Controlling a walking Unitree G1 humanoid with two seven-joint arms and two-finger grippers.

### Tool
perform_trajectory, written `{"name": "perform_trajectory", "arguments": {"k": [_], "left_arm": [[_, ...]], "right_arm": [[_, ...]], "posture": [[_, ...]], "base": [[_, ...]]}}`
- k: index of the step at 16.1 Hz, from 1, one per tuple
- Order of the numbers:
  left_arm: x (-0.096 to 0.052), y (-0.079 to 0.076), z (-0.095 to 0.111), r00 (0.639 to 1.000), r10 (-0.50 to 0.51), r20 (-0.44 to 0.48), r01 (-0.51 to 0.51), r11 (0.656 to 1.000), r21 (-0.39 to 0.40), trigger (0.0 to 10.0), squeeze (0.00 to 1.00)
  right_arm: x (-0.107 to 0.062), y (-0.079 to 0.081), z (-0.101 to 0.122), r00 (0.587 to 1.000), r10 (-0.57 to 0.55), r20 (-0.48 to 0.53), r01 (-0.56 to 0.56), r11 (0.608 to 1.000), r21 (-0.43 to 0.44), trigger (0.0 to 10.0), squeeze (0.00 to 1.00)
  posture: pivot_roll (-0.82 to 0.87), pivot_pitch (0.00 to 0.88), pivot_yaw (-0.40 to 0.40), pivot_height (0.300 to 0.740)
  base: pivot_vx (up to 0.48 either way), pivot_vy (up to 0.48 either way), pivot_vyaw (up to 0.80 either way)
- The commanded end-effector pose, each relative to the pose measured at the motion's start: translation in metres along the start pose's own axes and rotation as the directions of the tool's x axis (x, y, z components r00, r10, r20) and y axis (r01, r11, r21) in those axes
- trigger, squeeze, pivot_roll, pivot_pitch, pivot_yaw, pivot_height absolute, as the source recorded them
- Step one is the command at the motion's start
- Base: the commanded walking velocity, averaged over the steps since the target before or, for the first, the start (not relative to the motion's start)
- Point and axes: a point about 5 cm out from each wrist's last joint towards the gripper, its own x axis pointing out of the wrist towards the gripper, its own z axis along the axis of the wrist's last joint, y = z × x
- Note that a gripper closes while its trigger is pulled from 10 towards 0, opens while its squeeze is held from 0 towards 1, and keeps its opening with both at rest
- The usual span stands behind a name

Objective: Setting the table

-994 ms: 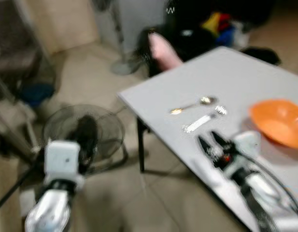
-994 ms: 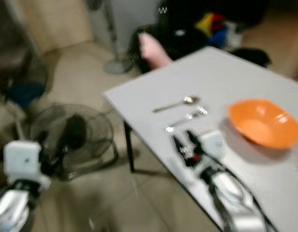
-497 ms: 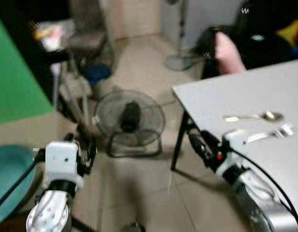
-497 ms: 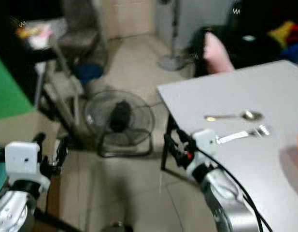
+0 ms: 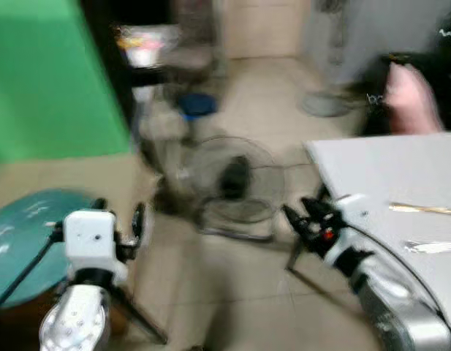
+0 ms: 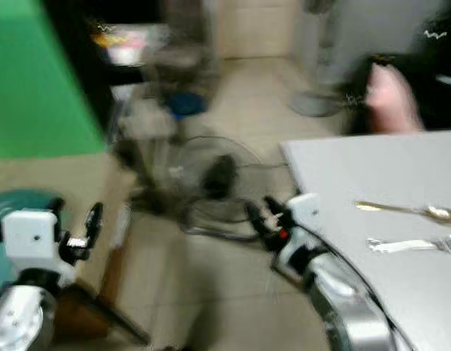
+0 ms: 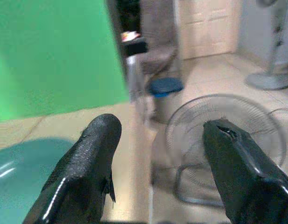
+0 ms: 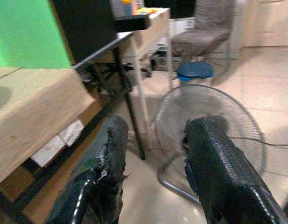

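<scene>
Both claws gape empty, right claw off the table's near corner, left claw beside a teal plate, spoon and fork laid; the floor fan stands clear of both claws.

Grey table at right, a spoon farther and what looks like a fork nearer on it, blurred, tiled floor at centre, a floor fan standing on it.
</scene>
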Motion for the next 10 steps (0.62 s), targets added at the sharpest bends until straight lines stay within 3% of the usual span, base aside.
{"name": "perform_trajectory", "arguments": {"k": [1, 10], "left_arm": [[-0.0005, 0.0034, 0.0016, 1.0, 0.009, -0.001, -0.009, 1.0, 0.013, 10.0, 0.0], [0.0026, 0.003, -0.0001, 1.0, -0.001, -0.014, 0.001, 1.0, 0.017, 10.0, 0.0]], "right_arm": [[0.0029, 0.0033, -0.0007, 1.0, 0.013, -0.004, -0.013, 0.999, 0.044, 10.0, 0.0], [0.0066, 0.0034, -0.0006, 1.0, 0.011, -0.011, -0.009, 0.993, 0.116, 10.0, 0.0]], "posture": [[-0.05, 0.013, 0.056, 0.74], [-0.05, 0.012, 0.051, 0.74]], "base": [[0.0, 0.281, 0.0], [0.0, 0.279, 0.0]]}}
